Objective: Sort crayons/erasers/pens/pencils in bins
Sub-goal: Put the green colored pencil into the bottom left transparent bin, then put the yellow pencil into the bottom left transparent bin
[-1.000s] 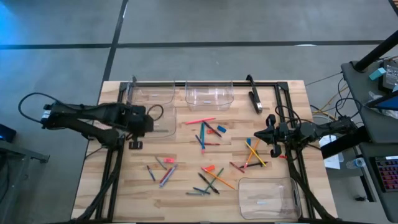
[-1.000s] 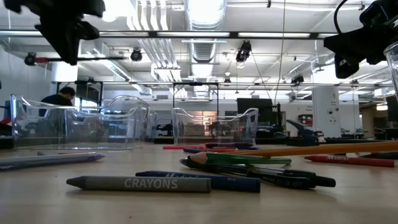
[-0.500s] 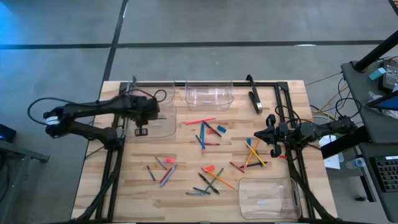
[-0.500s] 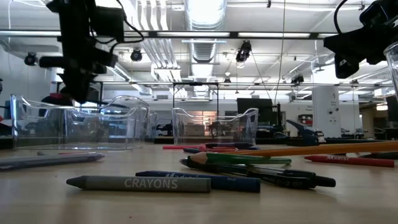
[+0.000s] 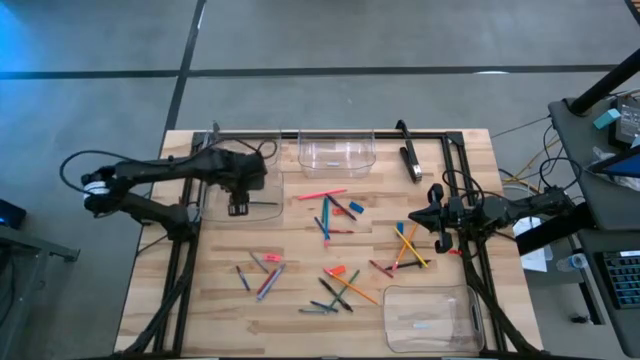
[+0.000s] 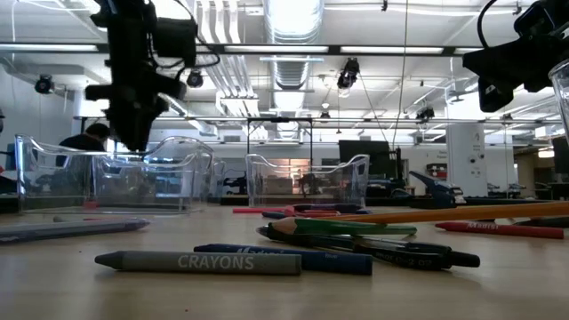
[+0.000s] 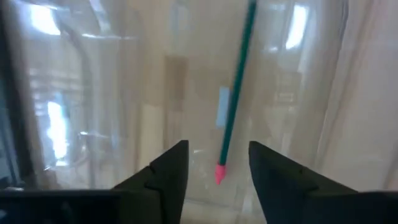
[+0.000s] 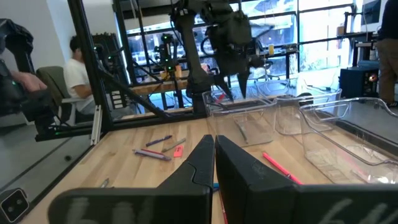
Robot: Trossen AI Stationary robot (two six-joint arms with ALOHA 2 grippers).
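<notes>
Step in hand, as judged: release into a bin. The left gripper (image 5: 238,207) hangs over the nearer of the two left bins (image 5: 262,152), fingers parted and holding nothing. A green pencil (image 7: 235,93) with a pink tip lies on the bin floor below it. The right gripper (image 5: 437,221) waits at the table's right side, fingers closed and empty. The next move calls for lifting clear and reaching the loose pens (image 5: 328,222) at table centre. The far-centre bin (image 5: 337,152) appears empty; the near-right bin (image 5: 430,318) appears empty too
</notes>
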